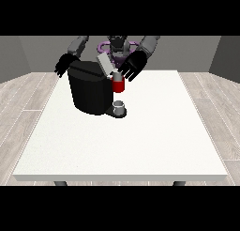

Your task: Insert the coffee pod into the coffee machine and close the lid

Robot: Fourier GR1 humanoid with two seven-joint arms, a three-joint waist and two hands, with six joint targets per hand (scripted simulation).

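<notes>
Hand at the view's right (132, 65), fingers spread, just above coffee machine (89, 91)

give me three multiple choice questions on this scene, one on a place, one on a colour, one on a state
1. Where on the table is the coffee machine?
A. far side, towards the view's left
B. near edge
C. far right corner

2. What colour is the thing at the machine's spout?
A. blue
B. red
C. yellow

3. How is the machine's lid?
A. missing
B. flat shut
C. raised, tilted

Answers:
1 A, it stands close to the robot, left of centre.
2 B, a red thing at the machine.
3 C, the grey lid slants up above the machine, beside the hand at the view's right.
</notes>
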